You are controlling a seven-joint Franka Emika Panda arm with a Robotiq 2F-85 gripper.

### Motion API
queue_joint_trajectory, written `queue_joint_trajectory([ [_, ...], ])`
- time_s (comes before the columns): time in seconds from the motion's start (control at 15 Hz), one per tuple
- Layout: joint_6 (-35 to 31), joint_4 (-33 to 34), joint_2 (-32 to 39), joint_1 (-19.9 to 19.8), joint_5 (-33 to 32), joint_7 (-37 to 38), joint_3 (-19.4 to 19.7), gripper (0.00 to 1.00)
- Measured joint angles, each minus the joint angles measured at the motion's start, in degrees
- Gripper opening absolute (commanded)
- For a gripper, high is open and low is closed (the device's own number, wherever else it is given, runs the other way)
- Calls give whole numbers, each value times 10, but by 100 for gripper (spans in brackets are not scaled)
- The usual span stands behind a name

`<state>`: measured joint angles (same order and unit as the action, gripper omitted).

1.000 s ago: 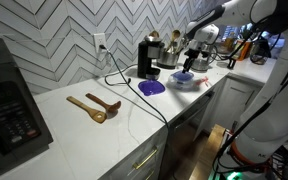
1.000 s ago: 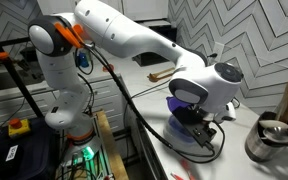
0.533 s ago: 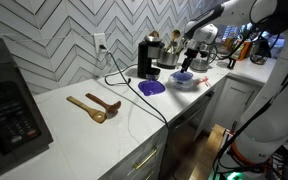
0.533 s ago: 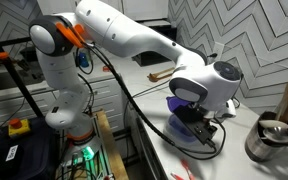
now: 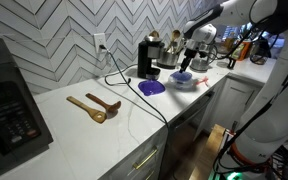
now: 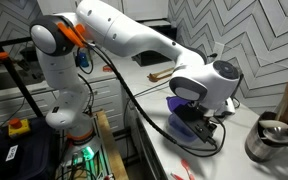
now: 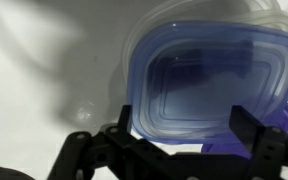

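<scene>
Located blue container [image 5: 185, 80] on white surface [image 5: 74, 128], close to the front edge, under the wrist of the white arm [image 6: 134, 40]. Confirmed same position in both exterior views [image 6: 187, 127].

Checked wrist view: jaws spread wide, holding nothing. Saw one dark finger low on each side of the frame, with the near edge of the container [image 7: 209, 90] between them. Cannot tell from this blurred view whether either finger touches the plastic. Noted translucent blue walls, rounded corners, and a paler clear rim around them.

Logged neighbours in an exterior view:
- purple lid [image 5: 152, 88], flat on the surface, just beside the container and apart from it;
- black coffee maker [image 5: 147, 58] behind the lid, against the tiled wall;
- black cable [image 5: 124, 92] running from the wall across the surface and over its edge;
- two wooden spoons [image 5: 94, 106], well apart from the container.

Spotted metal pot [image 6: 264, 140] near the container in an exterior view.
</scene>
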<state>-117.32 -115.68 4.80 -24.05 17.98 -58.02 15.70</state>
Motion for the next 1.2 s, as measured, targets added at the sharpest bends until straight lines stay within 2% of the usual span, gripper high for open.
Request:
queue_joint_trajectory([
  [1.2, 4, 0, 0, 6, -4, -86, 2, 100],
])
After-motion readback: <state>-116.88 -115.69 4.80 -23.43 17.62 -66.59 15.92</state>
